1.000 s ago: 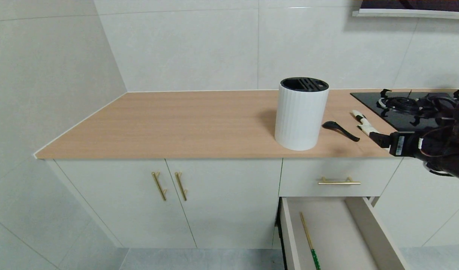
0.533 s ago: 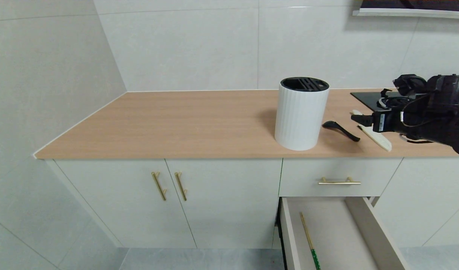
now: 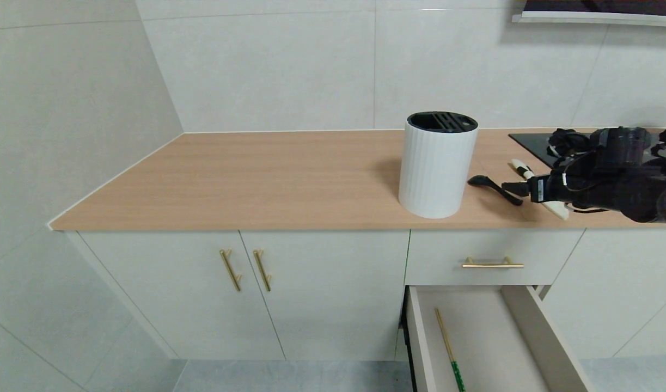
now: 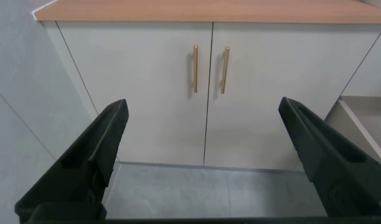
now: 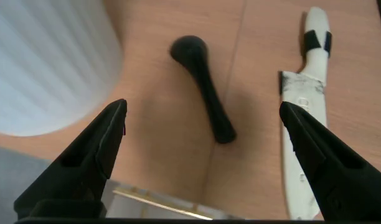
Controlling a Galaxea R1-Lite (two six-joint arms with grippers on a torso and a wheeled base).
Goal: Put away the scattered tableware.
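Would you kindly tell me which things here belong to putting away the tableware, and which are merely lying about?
Job: black spoon, white knife, white holder, open drawer, chopsticks in it, right hand open over the spoon.
Lying about: hob, cupboard doors.

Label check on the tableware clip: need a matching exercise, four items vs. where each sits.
Items:
1 holder
2 spoon
3 knife
4 chopsticks

Places:
A in the open drawer
B lying between holder and knife
C upright on the counter
D lying nearest the hob

Pairs: 1-C, 2-B, 3-D, 4-A
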